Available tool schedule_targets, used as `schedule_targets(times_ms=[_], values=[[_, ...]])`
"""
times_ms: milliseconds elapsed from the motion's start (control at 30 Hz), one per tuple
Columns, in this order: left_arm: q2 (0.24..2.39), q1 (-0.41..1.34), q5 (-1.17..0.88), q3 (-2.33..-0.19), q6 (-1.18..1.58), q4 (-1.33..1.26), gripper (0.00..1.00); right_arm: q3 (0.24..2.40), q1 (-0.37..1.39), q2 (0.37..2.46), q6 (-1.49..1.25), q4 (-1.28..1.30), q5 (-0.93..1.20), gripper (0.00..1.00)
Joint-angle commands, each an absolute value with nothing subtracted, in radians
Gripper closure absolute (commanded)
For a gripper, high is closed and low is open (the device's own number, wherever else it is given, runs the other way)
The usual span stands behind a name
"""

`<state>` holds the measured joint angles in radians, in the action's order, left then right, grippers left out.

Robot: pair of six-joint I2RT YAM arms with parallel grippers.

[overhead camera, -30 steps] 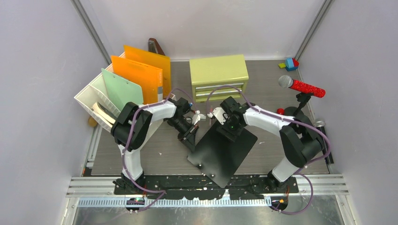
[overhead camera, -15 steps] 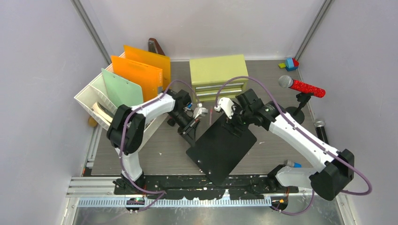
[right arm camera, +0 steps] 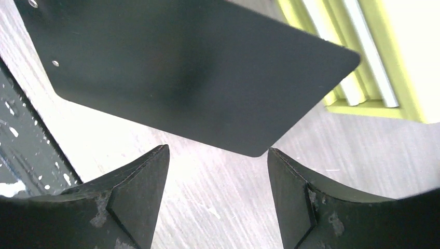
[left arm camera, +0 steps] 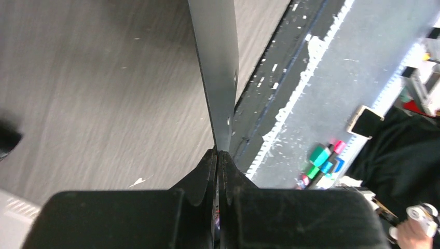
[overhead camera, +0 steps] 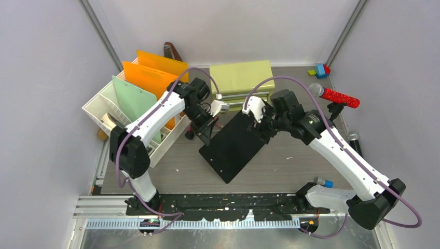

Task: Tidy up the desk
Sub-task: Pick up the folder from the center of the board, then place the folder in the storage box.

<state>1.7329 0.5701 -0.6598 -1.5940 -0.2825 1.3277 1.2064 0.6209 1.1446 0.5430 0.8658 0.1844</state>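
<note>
Bench (overhead camera: 311, 161): dark wood-grain top filling centre of overhead view, black perforated rail (overhead camera: 218, 198) along near edge; left margin hidden behind white file rack (overhead camera: 96, 111).
Yellow-green drawer cabinet (overhead camera: 241, 77): at far edge of bench, drawer fronts partly covered by both arms.
Black board (overhead camera: 232, 148): tilted over bench centre, just in front of cabinet; edge-on in left wrist view. Contact between low corner and bench not determinable.
Left jaws: clenched on board's left edge.
Right jaws: released, spread wide, nothing between; board corner just ahead, apart.
</note>
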Motion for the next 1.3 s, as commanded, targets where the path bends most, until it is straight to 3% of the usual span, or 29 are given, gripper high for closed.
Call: schedule_targets(times_ms=[0, 467, 833, 1267], values=[[1.69, 0.59, -0.479, -1.704, -0.311, 1.421, 1.0, 1.29, 0.626, 1.12, 0.52, 0.817, 0.142, 0.24], [1.754, 0.673, -0.18, -2.003, -0.36, 1.659, 1.0, 1.348, 0.524, 1.134, 0.348, 0.75, 0.138, 0.25], [1.671, 0.72, -0.088, -1.865, -0.388, 1.613, 1.0, 1.236, 0.472, 1.104, 0.455, 0.724, 0.337, 0.23], [1.584, 0.738, -0.089, -1.767, -0.413, 1.582, 1.0, 1.343, 0.471, 1.254, 0.676, 0.797, 0.373, 0.2]])
